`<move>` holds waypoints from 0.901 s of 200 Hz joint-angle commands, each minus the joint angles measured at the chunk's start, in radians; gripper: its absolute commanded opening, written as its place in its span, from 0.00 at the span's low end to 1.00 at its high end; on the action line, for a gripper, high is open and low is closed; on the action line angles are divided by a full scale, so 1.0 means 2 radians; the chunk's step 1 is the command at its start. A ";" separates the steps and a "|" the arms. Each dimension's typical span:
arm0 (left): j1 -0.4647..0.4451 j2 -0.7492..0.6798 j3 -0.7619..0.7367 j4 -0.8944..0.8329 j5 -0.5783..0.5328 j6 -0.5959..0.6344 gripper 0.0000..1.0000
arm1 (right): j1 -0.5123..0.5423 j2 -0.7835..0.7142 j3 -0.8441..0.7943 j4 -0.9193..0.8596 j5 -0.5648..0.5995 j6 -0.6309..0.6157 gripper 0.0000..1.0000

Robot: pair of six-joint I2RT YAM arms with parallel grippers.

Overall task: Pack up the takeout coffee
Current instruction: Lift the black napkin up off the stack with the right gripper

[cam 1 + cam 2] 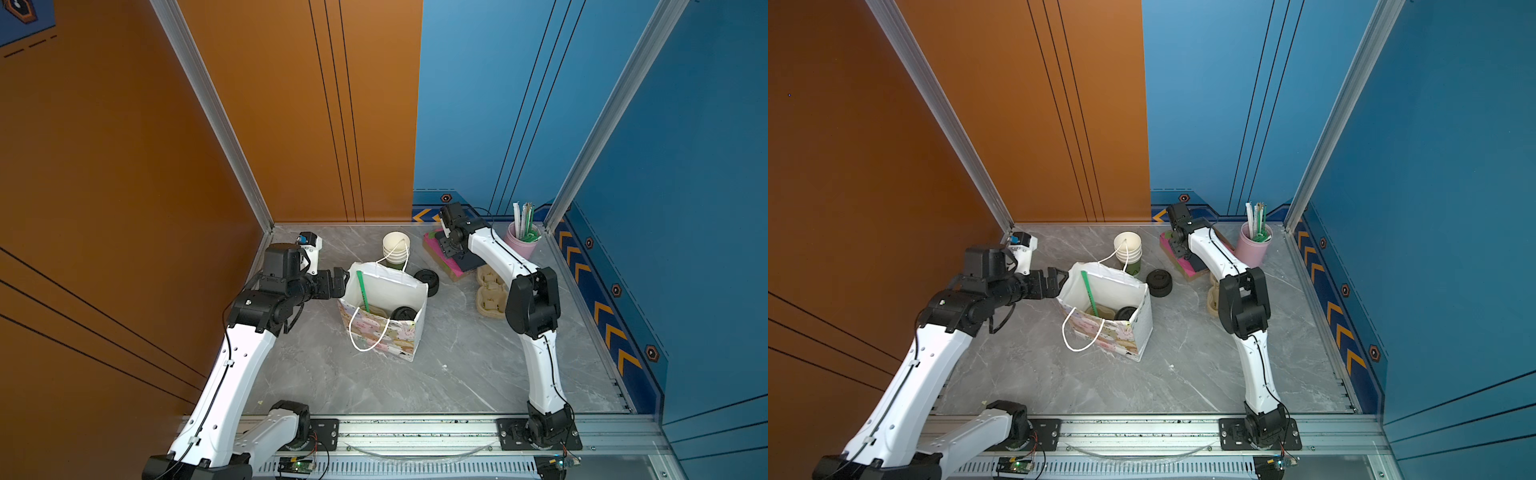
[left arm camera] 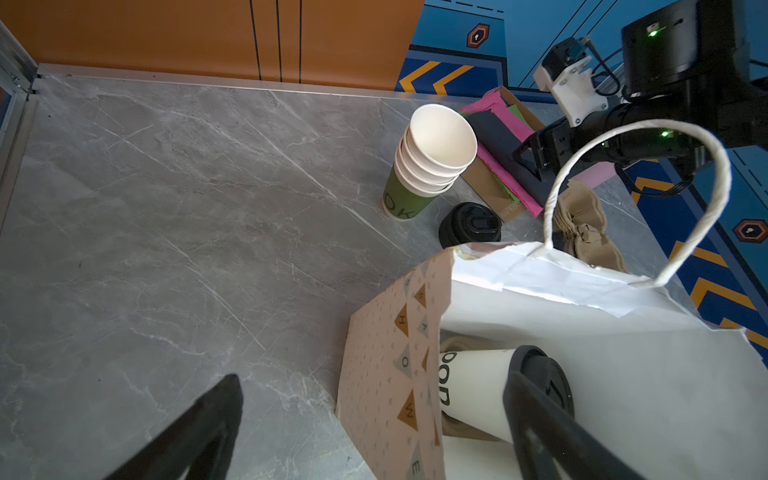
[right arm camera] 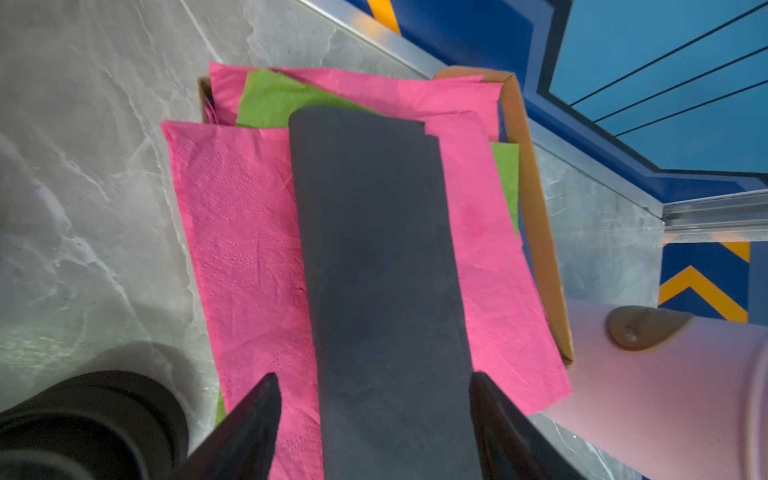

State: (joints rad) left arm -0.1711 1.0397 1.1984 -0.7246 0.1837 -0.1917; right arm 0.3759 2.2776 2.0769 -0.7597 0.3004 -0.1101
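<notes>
**Coffee** (image 2: 482, 386): white paper cup with a black sip lid (image 2: 544, 374) fitted; located low inside the bag (image 2: 390, 345), tipped over rather than upright; only the lid is seen in both top views (image 1: 404, 313); a tan piece appears to lie beneath it.

**Handling, as judged:** light; wall thin and easily dented; lid slick and likely to pop off if lifted by; any contents could seep from the sip hole while the cup is tipped; hold is best taken gently across the body just below the lid, and the cup stood upright.

**Left gripper** (image 2: 374, 380): jaws spread wide, nothing held; they hover high at the bag's left rim, with neither finger (image 2: 199, 432) inside; the cup is not touched.

**Straw** (image 1: 362, 291): green, leant inside the bag.

**Stack** (image 1: 395, 249): lidless cups, green one lowest, just behind the bag.

**Loose lids** (image 1: 427, 282): black pile beside the stack.

**Napkins** (image 3: 374, 249): a dark one lies over pink and green in a cardboard box, well apart from the bag.

**Right gripper** (image 3: 374, 377): poised over the napkins; jaws spread to either side of the dark one, nothing pinched.

**Carriers** (image 1: 490, 291): tan pulp, near the napkins.

**Holder** (image 1: 523, 243): pink, filled with straws, in the far corner.
</notes>
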 commanded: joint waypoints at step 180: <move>-0.001 -0.011 -0.009 0.002 -0.004 0.001 0.98 | -0.003 0.084 0.082 -0.023 0.025 -0.023 0.11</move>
State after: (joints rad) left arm -0.1711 1.0340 1.1927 -0.7246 0.1837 -0.1921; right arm 0.3748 2.4321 2.1986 -0.7719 0.3202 -0.1619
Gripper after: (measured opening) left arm 0.981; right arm 0.142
